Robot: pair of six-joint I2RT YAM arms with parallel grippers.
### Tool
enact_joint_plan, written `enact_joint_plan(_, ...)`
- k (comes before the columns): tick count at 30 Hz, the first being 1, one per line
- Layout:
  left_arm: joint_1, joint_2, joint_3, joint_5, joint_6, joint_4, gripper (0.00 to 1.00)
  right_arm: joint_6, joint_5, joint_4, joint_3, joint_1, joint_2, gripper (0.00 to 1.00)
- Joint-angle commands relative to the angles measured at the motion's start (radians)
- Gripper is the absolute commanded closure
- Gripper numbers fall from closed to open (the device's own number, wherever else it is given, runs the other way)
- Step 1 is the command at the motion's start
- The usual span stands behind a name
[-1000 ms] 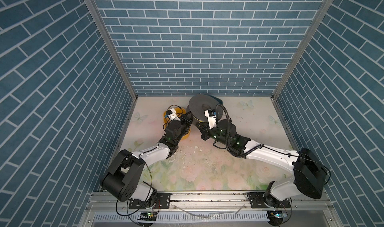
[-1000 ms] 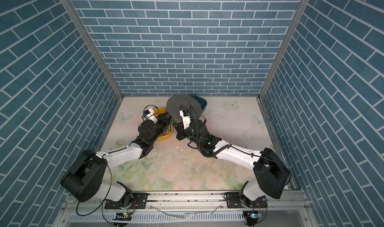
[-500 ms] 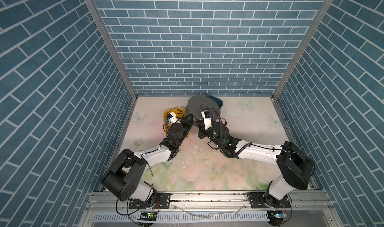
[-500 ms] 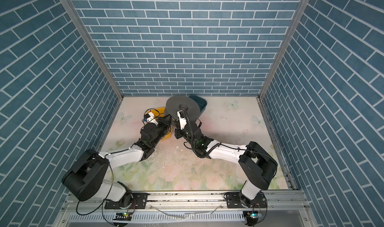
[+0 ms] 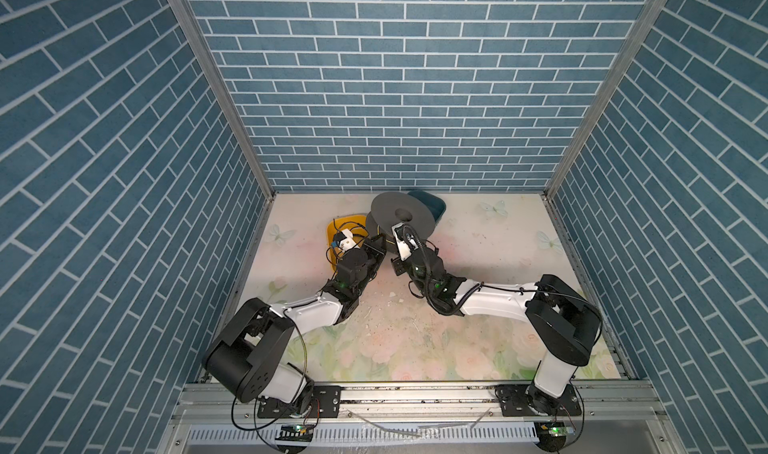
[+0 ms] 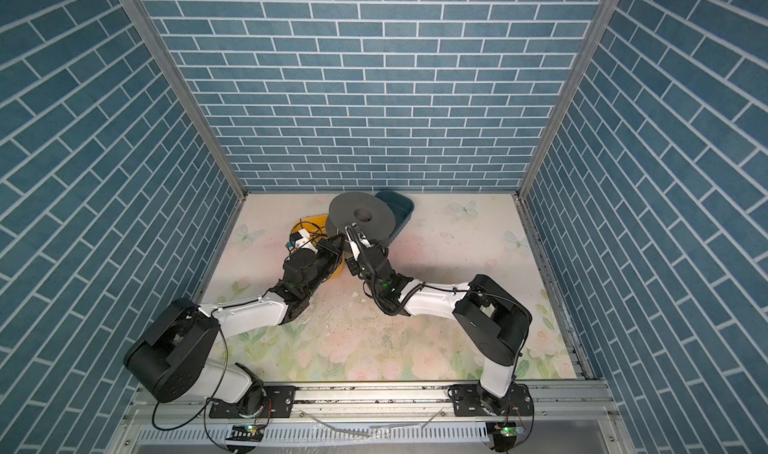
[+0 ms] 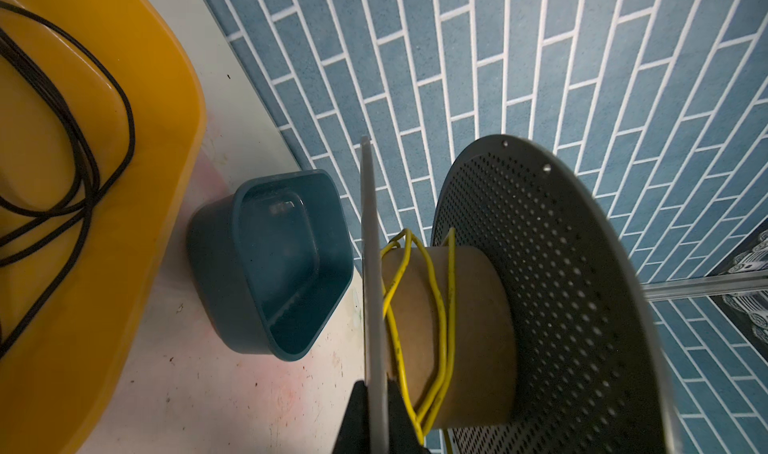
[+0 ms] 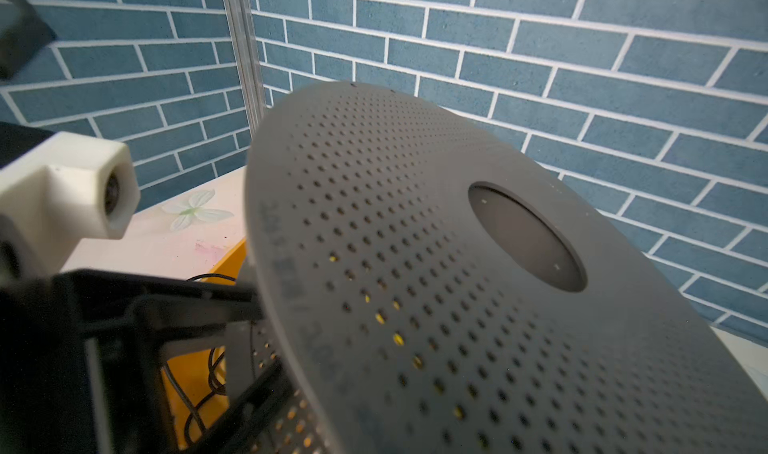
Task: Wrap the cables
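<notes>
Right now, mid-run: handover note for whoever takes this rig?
Left end effector: shut on one flange of the spool.
Right end effector: shut by the other flange; contact hidden.
Cables: few slack yellow turns on the cardboard core.
Black wires sit in the yellow tray.
Done: winding started.
Left: snug the turns; unwound remainder not visible.

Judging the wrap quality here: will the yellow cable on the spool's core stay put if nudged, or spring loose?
The yellow cable probably springs loose: its turns bow away from the cardboard core instead of hugging it. It likely slides sideways easily too, since the few turns cross unevenly on a smooth-looking core.
</notes>
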Motion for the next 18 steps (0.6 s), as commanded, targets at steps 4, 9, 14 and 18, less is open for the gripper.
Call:
enact_joint_plan(4,-0.045,-0.010,0.025,0.217,0.002,0.159,1.00,0.009,-0.173,-0.113,0.034,0.011,-0.086,0.82)
enact_joint_plan(9,-0.008,0.002,0.030,0.231,-0.008,0.163,1.00,0.100,-0.190,-0.137,-0.026,0.010,-0.160,0.70)
enact_joint_plan(14,0.039,-0.003,0.037,0.279,-0.010,0.149,1.00,0.128,-0.167,-0.199,-0.080,0.010,-0.227,0.57)
enact_joint_plan(18,0.057,-0.003,0.037,0.298,-0.009,0.149,1.00,0.156,-0.176,-0.223,-0.122,0.009,-0.283,0.46)
